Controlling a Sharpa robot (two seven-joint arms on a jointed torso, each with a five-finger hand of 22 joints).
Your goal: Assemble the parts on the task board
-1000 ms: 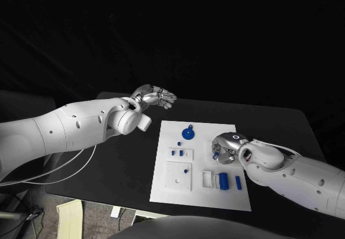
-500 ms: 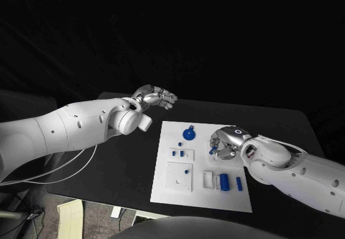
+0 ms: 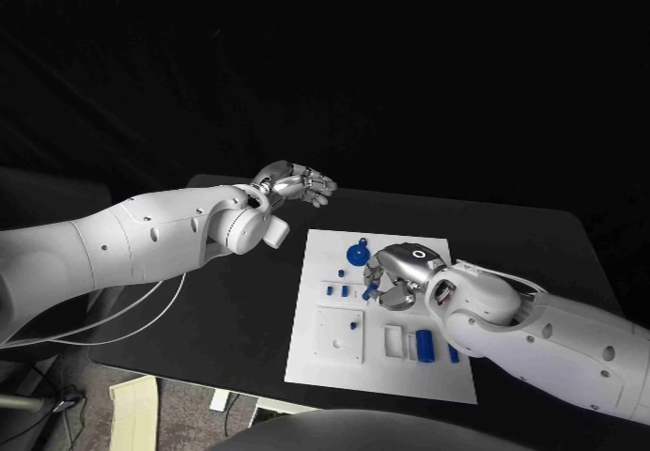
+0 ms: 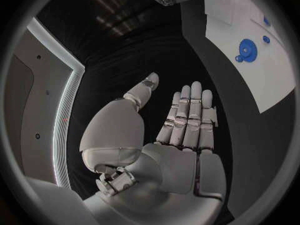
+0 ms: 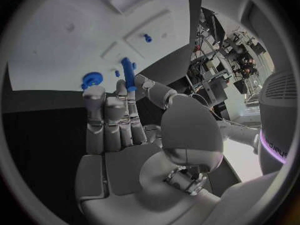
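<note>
The white task board (image 3: 404, 381) lies mid-table. My right hand (image 3: 392, 279) hovers over its middle, just right of two small blue pieces (image 3: 334, 291), and pinches a blue peg (image 5: 128, 73) between thumb and fingers (image 5: 106, 116). A blue round disc (image 3: 358, 254) lies just beyond that hand, seen too as the disc (image 5: 92, 78) and the disc (image 4: 247, 48). A small blue peg (image 3: 352, 323) stands in a square plate on the board. My left hand (image 3: 293, 182) hangs open above the table's far left corner, off the board (image 4: 250, 70), its fingers (image 4: 189, 116) straight and holding nothing.
Two blue cylinders (image 3: 423, 342) lie side by side near the board's front right, next to white blocks. Black tabletop (image 3: 217, 310) surrounds the board, with its front edge close to the board's near side.
My right hand has moved left across the board with the blue peg, from its right edge to its middle. The left hand has stayed put.
</note>
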